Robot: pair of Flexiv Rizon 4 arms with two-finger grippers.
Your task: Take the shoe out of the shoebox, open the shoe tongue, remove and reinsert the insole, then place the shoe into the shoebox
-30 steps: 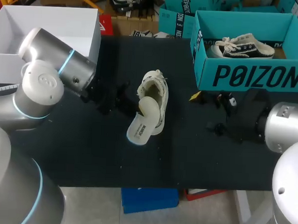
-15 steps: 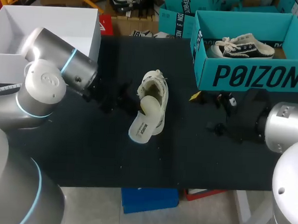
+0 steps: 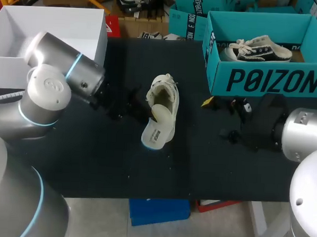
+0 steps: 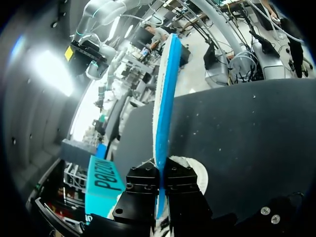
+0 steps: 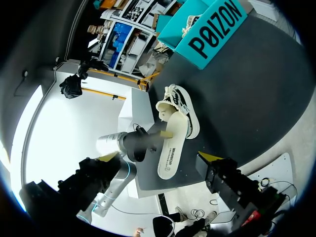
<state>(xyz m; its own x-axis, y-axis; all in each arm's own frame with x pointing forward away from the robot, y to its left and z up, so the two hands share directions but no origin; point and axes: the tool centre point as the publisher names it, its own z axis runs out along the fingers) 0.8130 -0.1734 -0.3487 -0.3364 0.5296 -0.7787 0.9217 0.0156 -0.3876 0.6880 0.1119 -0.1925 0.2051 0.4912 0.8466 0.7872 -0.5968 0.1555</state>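
Shoe point(image 3: 168, 99), cream-coloured with a ragged, frayed collar and loosened laces, lies on the black table point(image 3: 92, 163) near its middle, well apart from the teal shoebox point(image 3: 267, 80) that stands at the far right. Its toe points toward the far edge and its opening faces the front.

The insole point(image 3: 154, 132) slants out of that opening. It is pale on top with a small dark print near its rounded heel end, which sticks out past the shoe toward the table's front. In the left wrist view the same insole shows edge-on, thin, with a bright blue underside. Its front end seems to sit just inside the shoe, though the head view is too dim there to be sure.

The left gripper point(image 4: 160, 172) pinches the insole by its edge, one black finger pressed against each face. The right gripper point(image 5: 158, 157) hangs beside the shoebox's front wall with its fingers spread wide and nothing between them. A second shoe point(image 3: 260, 49), black and white, lies inside the shoebox.
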